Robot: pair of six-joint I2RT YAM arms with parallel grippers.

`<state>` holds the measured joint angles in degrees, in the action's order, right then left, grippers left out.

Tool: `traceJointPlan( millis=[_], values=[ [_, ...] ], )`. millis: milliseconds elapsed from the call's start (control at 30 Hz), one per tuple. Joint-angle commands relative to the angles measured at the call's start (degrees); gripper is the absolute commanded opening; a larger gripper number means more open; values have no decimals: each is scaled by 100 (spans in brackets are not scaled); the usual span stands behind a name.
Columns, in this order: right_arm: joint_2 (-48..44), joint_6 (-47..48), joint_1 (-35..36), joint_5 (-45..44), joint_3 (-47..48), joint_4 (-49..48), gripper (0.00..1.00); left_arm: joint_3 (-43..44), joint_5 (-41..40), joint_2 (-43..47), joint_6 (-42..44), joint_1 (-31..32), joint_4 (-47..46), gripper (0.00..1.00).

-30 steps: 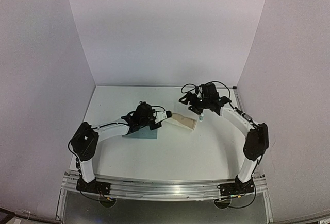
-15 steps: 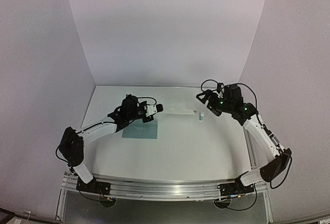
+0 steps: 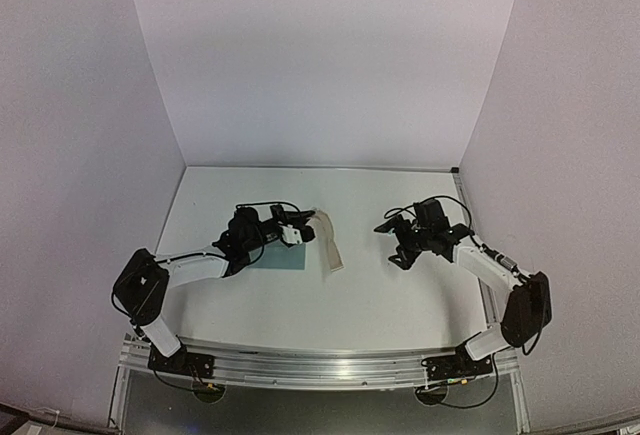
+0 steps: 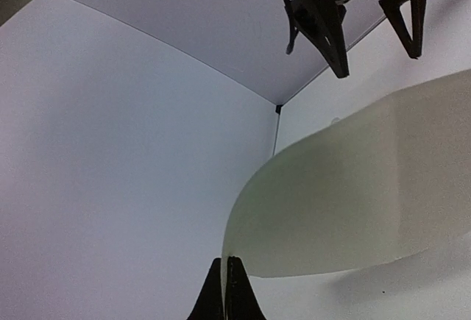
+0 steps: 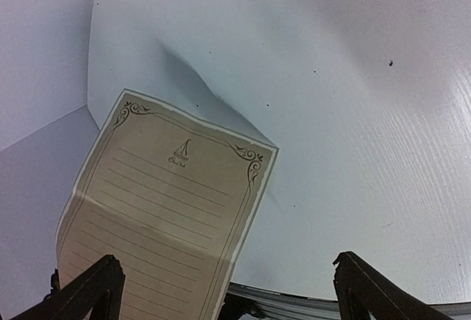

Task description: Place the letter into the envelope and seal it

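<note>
Left claw (image 4: 227,296): pinched shut on one edge of the letter (image 3: 328,241), which curves out beyond its tips above the surface (image 3: 350,300). Envelope (image 3: 280,258): flat beneath this claw. Right claw (image 3: 393,244): wide, empty, facing the letter, apart from it.

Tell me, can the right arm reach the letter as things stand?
Probably yes. The right gripper is open and faces the letter, and I see nothing between them. The left gripper pinches only one edge, so the rest of the sheet is free to grasp.
</note>
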<state>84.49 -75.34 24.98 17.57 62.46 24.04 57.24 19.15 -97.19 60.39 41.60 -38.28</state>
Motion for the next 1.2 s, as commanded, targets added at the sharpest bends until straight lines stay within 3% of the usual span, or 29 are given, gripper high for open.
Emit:
traceJointPlan(
  millis=[0, 300, 467, 700, 933, 1033, 1167],
  values=[
    [-152, -963, 165, -38, -324, -1181, 98, -113, -261, 154, 189, 53, -1183, 0],
    [-88, -2391, 890, -742, -745, -2404, 98, 507, -749, -143, 269, 94, -1559, 0],
    [26, -3121, 1225, -1474, -1021, -3655, 98, 847, -834, -310, 275, 94, -1673, 0],
    [661, -3306, 1447, -2035, -676, -4703, 97, 1374, -918, -507, 173, 111, -1716, 0],
    [1202, -3437, 1475, -2192, -352, -5475, 95, 1363, -779, -502, 169, 129, -1784, 0],
    [1366, -3481, 1466, -2319, -336, -5899, 91, 1302, -685, -433, 160, 131, -1783, 0],
    [1467, -3216, 1420, -2237, -168, -5961, 74, 1153, -601, -287, 98, 130, -1772, 0]
  ],
)
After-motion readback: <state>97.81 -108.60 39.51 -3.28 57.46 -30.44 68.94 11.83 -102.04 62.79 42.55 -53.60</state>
